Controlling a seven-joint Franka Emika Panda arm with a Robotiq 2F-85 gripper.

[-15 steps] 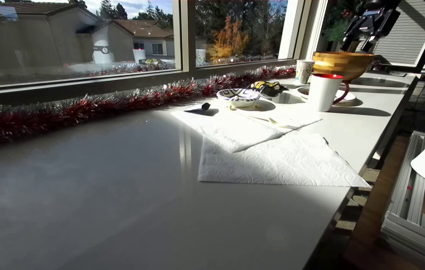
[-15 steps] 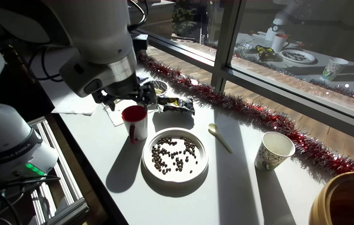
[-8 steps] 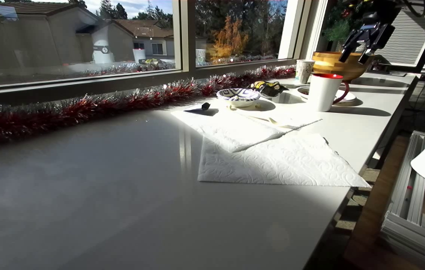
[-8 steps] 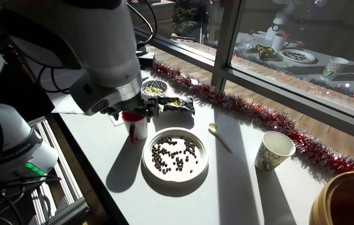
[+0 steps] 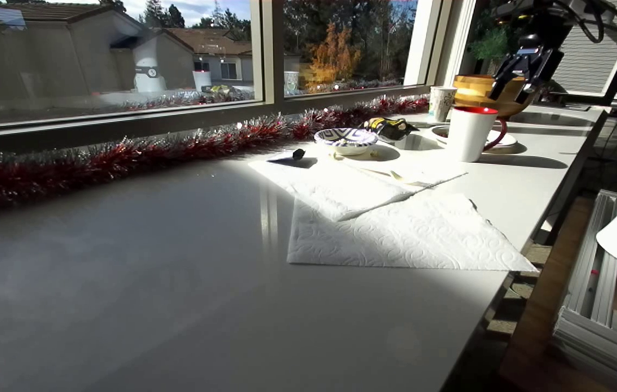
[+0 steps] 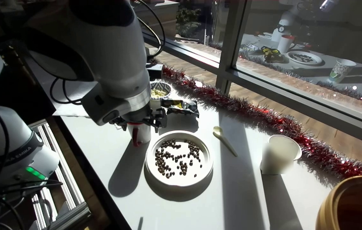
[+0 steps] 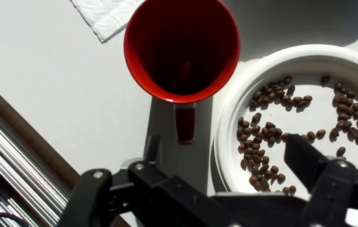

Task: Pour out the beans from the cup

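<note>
Seemingly the reach for the cup (image 7: 185,53) was in hand, no pour under way: it stood upright on the table (image 7: 56,78) just ahead of the gripper (image 7: 221,148), handle (image 7: 185,124) pointing back toward the jaws, inside too dark to tell its contents, while loose beans (image 7: 265,131) lay in the plate (image 7: 224,135), partly hidden by one finger (image 7: 302,160). Next move likely called for shifting and lowering until the jaws straddled the cup, then closing firmly without catching the plate rim. Jaws were spread wide, holding nothing, with no contact on the cup showing in the wrist view.
</note>
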